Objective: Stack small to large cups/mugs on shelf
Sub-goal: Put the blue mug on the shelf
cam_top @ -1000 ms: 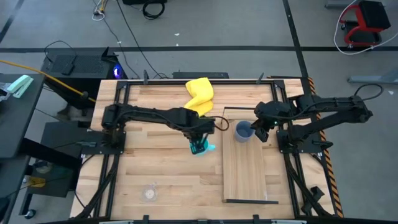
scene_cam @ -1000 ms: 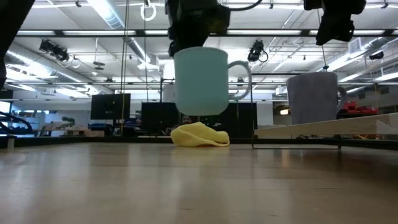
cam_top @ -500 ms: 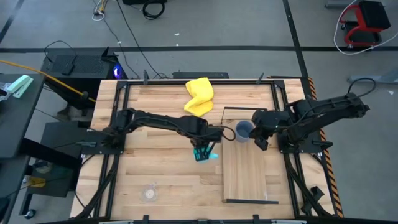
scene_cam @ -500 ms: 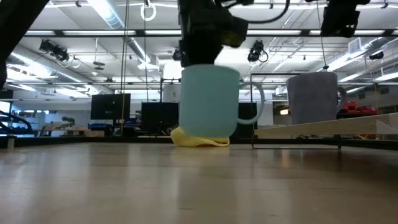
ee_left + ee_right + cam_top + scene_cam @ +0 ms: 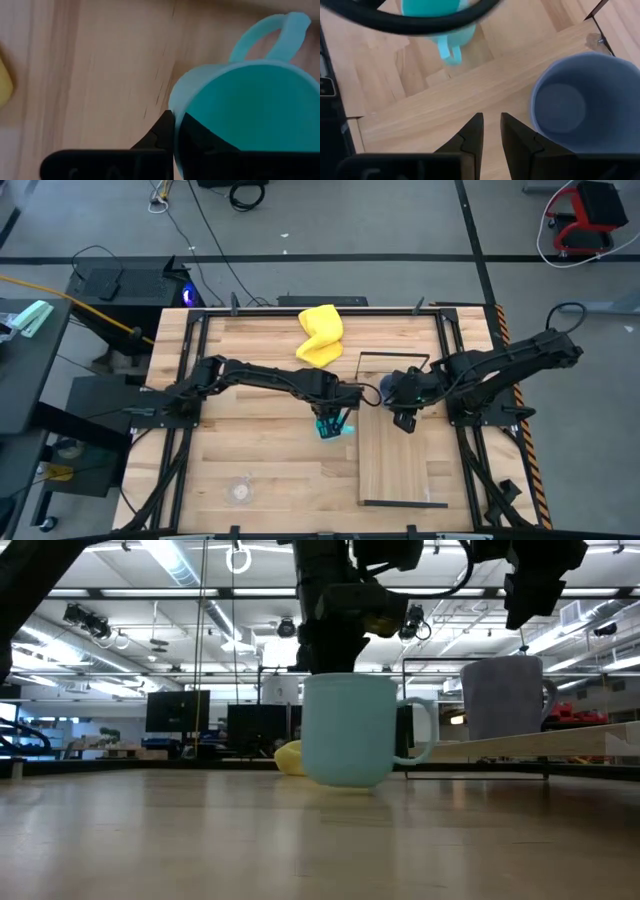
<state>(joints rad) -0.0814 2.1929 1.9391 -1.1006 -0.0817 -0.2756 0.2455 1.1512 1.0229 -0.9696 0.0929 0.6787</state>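
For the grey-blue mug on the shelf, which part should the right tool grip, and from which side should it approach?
Grip the rim wall of the grey-blue mug from above: it stands upright and open-mouthed on the shelf, so one finger can go inside and one outside. The right tool hangs above, beside the mug.

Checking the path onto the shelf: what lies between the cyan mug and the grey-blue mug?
In the right wrist view, only the shelf's pale edge and bare board lie between the cyan mug and the grey-blue mug.
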